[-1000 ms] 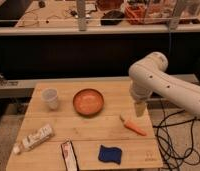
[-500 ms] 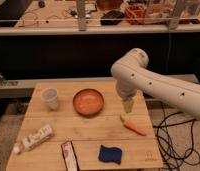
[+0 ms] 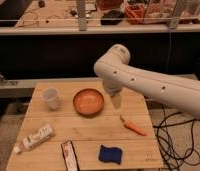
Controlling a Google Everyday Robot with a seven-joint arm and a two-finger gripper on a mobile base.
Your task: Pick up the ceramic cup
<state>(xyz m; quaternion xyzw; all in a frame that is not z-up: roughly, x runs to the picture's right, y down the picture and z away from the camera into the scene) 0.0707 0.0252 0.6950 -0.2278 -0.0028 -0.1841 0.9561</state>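
The ceramic cup [image 3: 50,98] is small and whitish and stands upright at the back left of the wooden table [image 3: 88,131]. My gripper [image 3: 116,101] hangs below the white arm [image 3: 143,82] over the table's middle right. It is just right of the orange bowl [image 3: 88,101] and well to the right of the cup. The bowl lies between the gripper and the cup.
A carrot [image 3: 133,125] lies right of centre. A blue sponge [image 3: 110,154] lies near the front edge. A white bottle [image 3: 35,137] lies on its side at front left. A flat dark-and-red packet [image 3: 69,155] lies beside it. Cables [image 3: 178,135] trail on the floor at right.
The arm has swung left across the table, from over the right edge to just beside the orange bowl. The objects on the table have not moved.
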